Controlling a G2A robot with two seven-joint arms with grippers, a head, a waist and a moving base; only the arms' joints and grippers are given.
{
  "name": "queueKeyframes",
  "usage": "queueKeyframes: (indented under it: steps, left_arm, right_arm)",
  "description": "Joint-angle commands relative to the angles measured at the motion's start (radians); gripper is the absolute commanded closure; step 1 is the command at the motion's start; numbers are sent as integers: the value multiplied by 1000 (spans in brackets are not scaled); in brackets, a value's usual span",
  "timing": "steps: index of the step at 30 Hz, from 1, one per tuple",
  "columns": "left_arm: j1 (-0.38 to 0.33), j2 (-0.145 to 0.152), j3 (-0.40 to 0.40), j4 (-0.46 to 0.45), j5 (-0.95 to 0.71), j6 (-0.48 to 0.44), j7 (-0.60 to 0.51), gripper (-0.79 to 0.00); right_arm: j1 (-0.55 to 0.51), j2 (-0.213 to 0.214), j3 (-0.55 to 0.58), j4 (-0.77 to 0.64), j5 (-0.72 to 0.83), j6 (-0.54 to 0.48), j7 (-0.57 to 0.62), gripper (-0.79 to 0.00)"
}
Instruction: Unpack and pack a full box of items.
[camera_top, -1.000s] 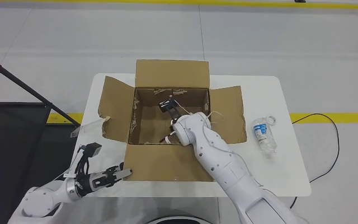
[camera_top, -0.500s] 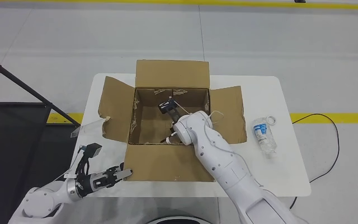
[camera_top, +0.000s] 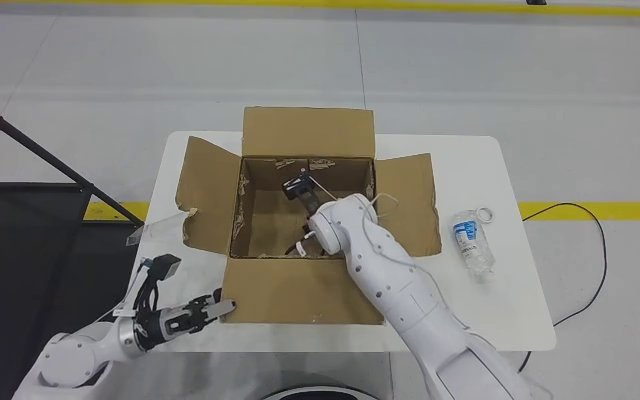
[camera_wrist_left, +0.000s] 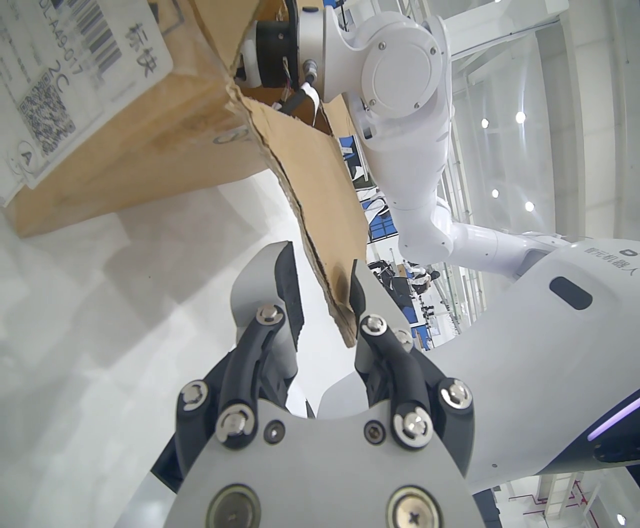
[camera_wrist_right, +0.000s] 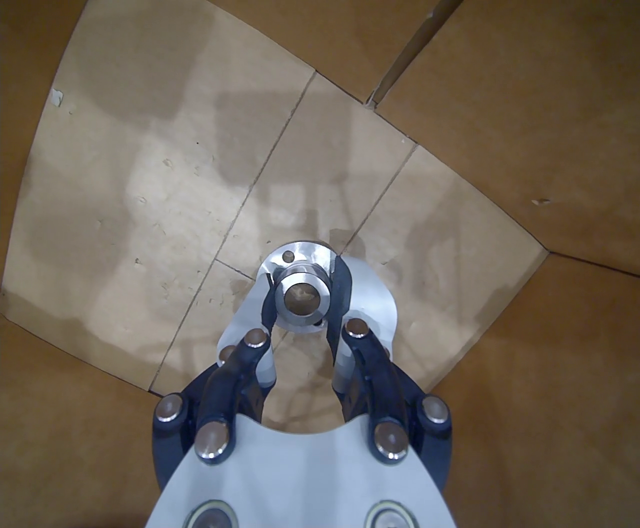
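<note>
An open cardboard box (camera_top: 308, 130) stands mid-table with its four flaps spread out. My right arm (camera_top: 345, 235) goes down into it. Inside, my right gripper (camera_wrist_right: 305, 285) is part open around a small steel flanged bushing (camera_wrist_right: 300, 296), resting on the bare box floor (camera_wrist_right: 150, 200). My left gripper (camera_top: 225, 308) is at the near left corner of the front flap (camera_wrist_left: 320, 200). It stands open (camera_wrist_left: 320, 265) astride that flap's torn corner; one pad (camera_wrist_left: 357, 290) touches the cardboard and the other is apart from it.
A clear water bottle (camera_top: 470, 240) lies on the table to the right of the box, with a small ring (camera_top: 485, 213) beside it. A scrap of clear plastic (camera_top: 135, 235) hangs at the table's left edge. A labelled box wall (camera_wrist_left: 90, 75) is close to the left gripper.
My right gripper has opened slightly wider. The left arm has stayed where it was.
</note>
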Motion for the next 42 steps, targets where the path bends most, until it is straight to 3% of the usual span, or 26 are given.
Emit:
queueKeyframes:
  steps: [1, 5, 7, 8, 15, 17, 19, 20, 33, 42]
  left_arm:
    - [-2, 1, 0, 2, -2, 0, 1, -299]
    - [-5, 3, 2, 4, -7, 1, 1, -299]
    - [-7, 4, 3, 6, -8, 1, 1, -299]
    - [-8, 5, 4, 6, -9, 2, 1, -299]
    - [-16, 8, 8, 6, -3, 5, 9, -345]
    - [-18, 8, 9, 5, -2, 6, 12, -428]
    - [-20, 9, 9, 4, -2, 8, 13, -711]
    - [-22, 10, 8, 4, -2, 10, 14, -785]
    - [-16, 17, -64, 22, -54, 4, 65, -785]
    - [-15, 18, -66, 23, -57, 3, 66, -785]
  right_arm:
    - [6, -2, 0, 14, 4, -2, -2, -259]
    - [19, -8, -2, 40, 10, -6, -7, -188]
    - [24, -10, 0, 47, 15, -7, -10, -28]
    - [26, -11, 1, 49, 16, -8, -12, 0]
    - [17, -5, 30, -4, 29, -42, -14, 0]
    - [3, 0, 44, -48, 31, -57, -7, 0]
    - [-17, 8, 64, -109, 40, -84, 5, 0]
    - [-30, 13, 75, -144, 41, -96, 15, 0]
    - [-277, 87, 294, -741, 72, -278, 149, 0]
    - [-466, 127, 512, -1092, 36, -258, 128, 0]
